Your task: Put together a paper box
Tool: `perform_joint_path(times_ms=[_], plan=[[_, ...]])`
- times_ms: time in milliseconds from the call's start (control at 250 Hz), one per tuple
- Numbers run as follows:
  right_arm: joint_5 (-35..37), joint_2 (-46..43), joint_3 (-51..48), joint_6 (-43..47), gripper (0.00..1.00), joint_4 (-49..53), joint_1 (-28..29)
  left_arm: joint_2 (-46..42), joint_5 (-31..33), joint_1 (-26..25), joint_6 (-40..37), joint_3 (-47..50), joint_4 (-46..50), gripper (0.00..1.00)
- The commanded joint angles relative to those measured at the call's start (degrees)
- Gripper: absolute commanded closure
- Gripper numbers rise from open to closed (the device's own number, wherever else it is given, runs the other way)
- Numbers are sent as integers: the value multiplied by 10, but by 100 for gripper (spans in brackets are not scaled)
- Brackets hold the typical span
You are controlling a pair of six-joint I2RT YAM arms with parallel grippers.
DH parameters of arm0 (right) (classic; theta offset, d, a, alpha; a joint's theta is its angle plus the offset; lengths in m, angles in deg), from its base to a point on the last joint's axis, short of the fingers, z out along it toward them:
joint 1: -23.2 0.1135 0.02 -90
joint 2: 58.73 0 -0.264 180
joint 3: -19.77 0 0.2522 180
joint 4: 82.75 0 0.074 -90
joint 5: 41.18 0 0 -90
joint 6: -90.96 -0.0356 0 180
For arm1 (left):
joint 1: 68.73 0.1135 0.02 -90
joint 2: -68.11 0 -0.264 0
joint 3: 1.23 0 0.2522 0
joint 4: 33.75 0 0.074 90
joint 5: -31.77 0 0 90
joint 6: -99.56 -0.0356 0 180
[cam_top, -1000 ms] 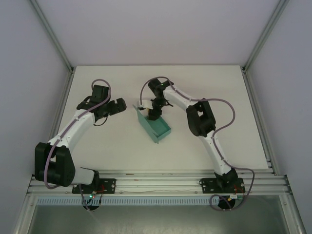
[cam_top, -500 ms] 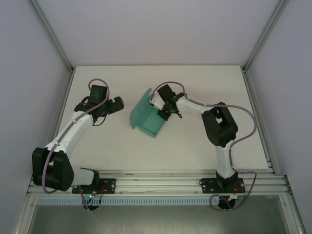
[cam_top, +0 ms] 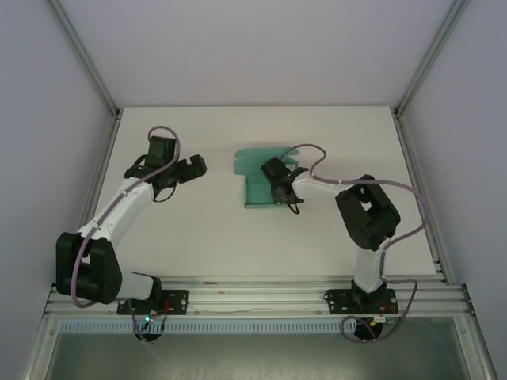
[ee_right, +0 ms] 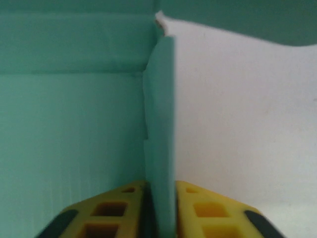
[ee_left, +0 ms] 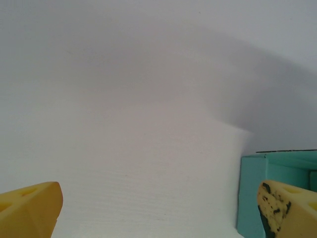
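Note:
The teal paper box lies partly folded at the middle of the white table, open side up, with a flap spread toward the back. My right gripper is at its right side, shut on an upright side wall. In the right wrist view that thin wall stands pinched between the yellow fingers, right gripper, with the box floor to the left. My left gripper hovers open left of the box, apart from it. Its wrist view has the left gripper wide open and the box corner behind the right finger.
The table is bounded by grey enclosure walls and metal posts on both sides. An aluminium rail carrying both arm bases runs along the near edge. Bare table lies in front of the box and behind it.
The right arm has swung the box round from a slanted pose to square with the table and shifted its grip to the box's right wall. The left arm has hardly moved.

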State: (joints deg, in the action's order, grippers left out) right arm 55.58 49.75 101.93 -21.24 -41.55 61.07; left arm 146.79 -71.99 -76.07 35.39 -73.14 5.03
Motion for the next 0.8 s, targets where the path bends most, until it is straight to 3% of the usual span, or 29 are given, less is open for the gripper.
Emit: perform_joint_path(times_ms=[0,116,208,368,548,628,795], plan=[[34,-36,-20,-71,57,7,7,18,-70,-1,-43,-26,-42,0],[71,-71,-16,-42,43,1,8,44,-121,-28,-118,-56,-52,0],[92,-101,-7,0,30,1,3,72,-123,-53,-176,-90,-46,0],[22,-158,-8,121,5,-36,-26,122,-168,-59,-255,-156,-28,0],[-128,-189,11,350,0,-71,-76,190,-219,-79,-381,-238,53,0],[-191,-169,53,413,0,-46,-103,222,-206,-100,-427,-280,104,1],[-292,-90,157,488,17,62,-149,276,-146,-118,-442,-332,145,19]])
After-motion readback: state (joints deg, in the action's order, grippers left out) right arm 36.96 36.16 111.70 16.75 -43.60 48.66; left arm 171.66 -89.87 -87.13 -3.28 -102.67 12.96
